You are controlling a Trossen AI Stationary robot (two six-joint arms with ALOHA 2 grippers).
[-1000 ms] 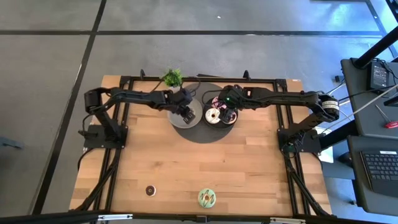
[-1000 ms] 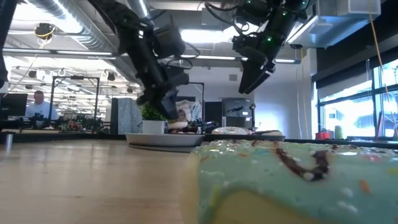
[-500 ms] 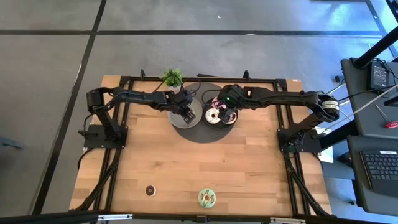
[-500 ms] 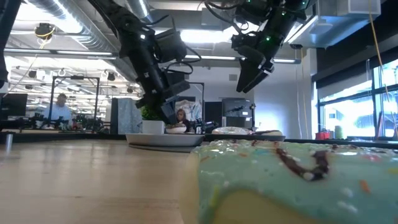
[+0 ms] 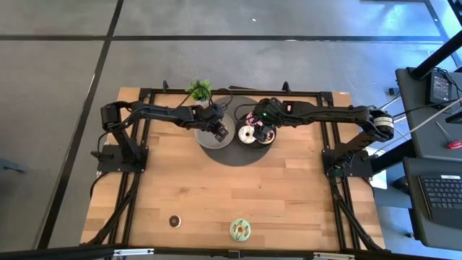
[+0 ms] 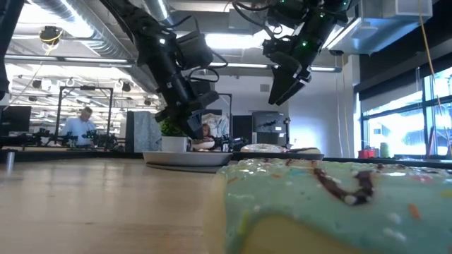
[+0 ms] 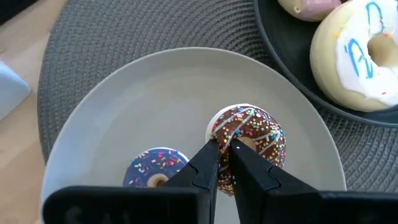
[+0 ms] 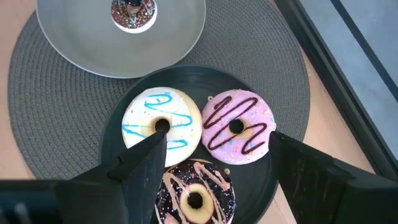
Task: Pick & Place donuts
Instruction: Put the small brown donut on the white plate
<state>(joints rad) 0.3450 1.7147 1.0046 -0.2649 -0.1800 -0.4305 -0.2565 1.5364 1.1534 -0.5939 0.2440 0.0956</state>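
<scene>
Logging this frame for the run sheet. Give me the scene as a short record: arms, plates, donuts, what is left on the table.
left gripper: over the light grey round plate, fingers nearly closed at the small brown-iced sprinkled donut
same plate: also holds a small purple-iced donut
right gripper: open, above the dark round plate
dark plate: white-iced donut with blue squiggle, pink-iced donut, chocolate-iced donut
still on the wooden table: green-iced donut, tiny dark donut

The left hand (image 7: 224, 163) covers the near part of the brown donut (image 7: 252, 140) and the purple donut (image 7: 155, 167). The chocolate-sprinkled donut (image 8: 196, 196) is cut off by the edge. The green donut (image 6: 332, 208) is blurred, partly out of frame.
</scene>
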